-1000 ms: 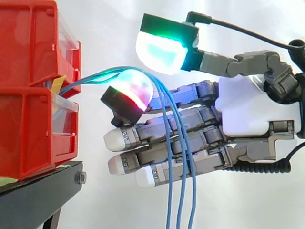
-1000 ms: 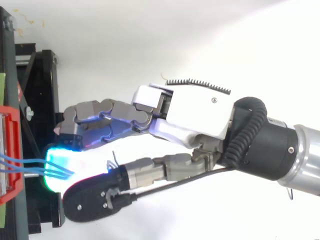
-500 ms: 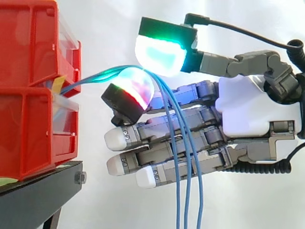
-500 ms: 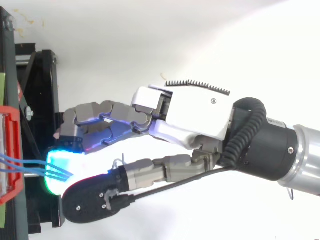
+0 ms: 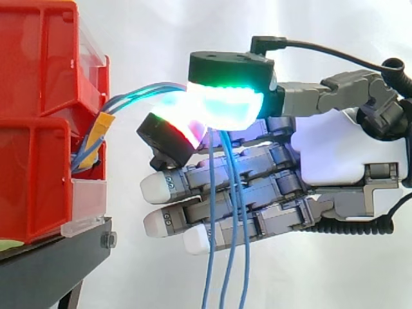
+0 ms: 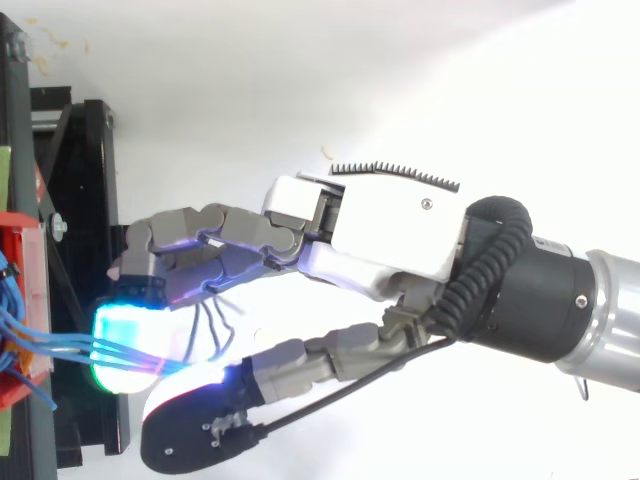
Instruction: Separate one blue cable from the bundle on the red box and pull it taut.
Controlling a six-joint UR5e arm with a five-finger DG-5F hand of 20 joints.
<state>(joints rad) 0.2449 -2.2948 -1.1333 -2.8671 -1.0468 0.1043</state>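
A bundle of blue cables point(image 5: 140, 91) runs from the stacked red bins point(image 5: 38, 77) out to my hand point(image 5: 328, 151), then hangs down across the lower fingers. The thumb's green-glowing pad point(image 5: 225, 103) presses down on the magenta-glowing fingertip point(image 5: 174, 132), and the cables pass between them. The other fingers lie straight, pointing at the bins. A yellow tag point(image 5: 98, 132) hangs on the cables at the bin's front. From above, several strands point(image 6: 60, 345) fan from the red bin point(image 6: 15, 385) into the glowing pads of the hand point(image 6: 380, 225).
The bins rest on a black stand point(image 5: 51, 257). A clear drawer front point(image 5: 87, 209) sticks out low on the lower bin. White curtain lies behind and below the hand.
The thumb has come down onto the fingertip, closing on the cables. The bundle and its yellow tag have been drawn out of the bin, and the clear drawer front now sits lower.
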